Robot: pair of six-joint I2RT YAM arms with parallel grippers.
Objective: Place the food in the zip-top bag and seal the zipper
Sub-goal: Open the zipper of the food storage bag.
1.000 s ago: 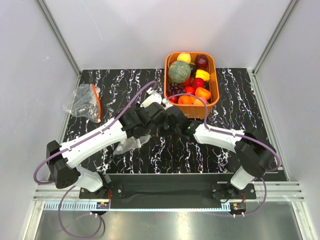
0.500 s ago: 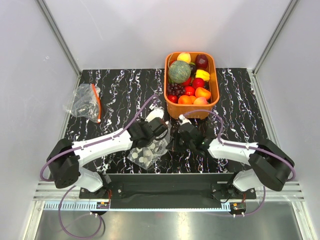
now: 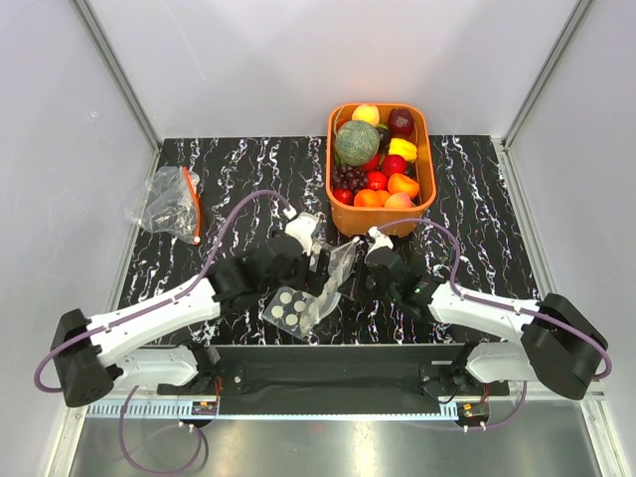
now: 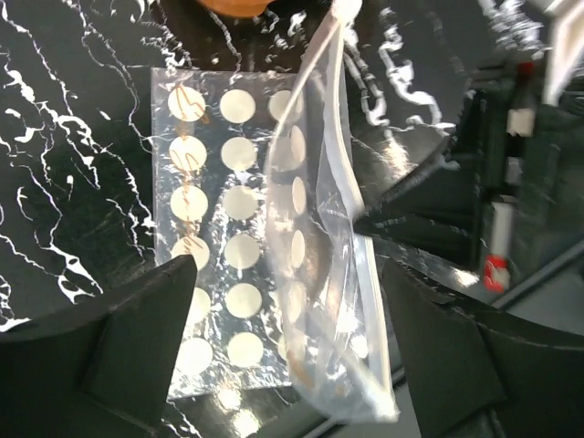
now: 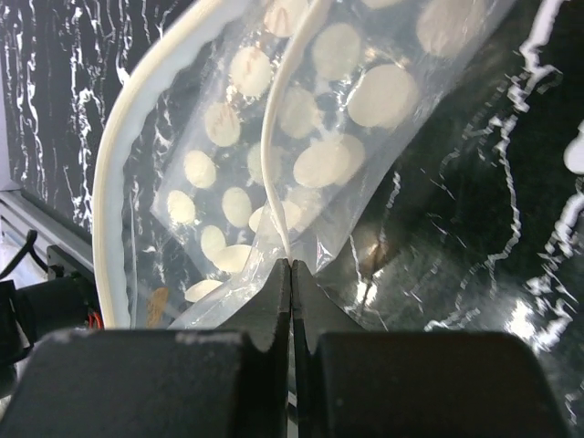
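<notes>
The zip-top bag [image 3: 293, 308] is being kept nearest the arms' bases on the black marbled table [image 3: 477, 199]. Its dotted body is lying flat and its mouth end is being lifted toward the basket. The right gripper [image 5: 291, 269] is being pressed tight together on the bag's edge. Right there the zipper [image 5: 272, 173] is being bowed into an open loop, with one pale lip being raised off the other. The left gripper [image 4: 287, 269] is being held well above the dotted sheet, and its fingers [image 4: 137, 338] are being kept wide apart on either side of the lifted lip. Whether they are touching the plastic cannot be told.

Farther back, the food is being kept in the orange basket [image 3: 429, 169]. The green netted melon [image 3: 356, 142] is lying at its far left. The orange round fruit [image 3: 370, 198] and the red-peach fruit [image 3: 399, 201] are lying along its near wall among other toy produce. At the far left of the table, well apart, a crumpled clear bag with an orange-red strip [image 3: 167, 204] is lying.
</notes>
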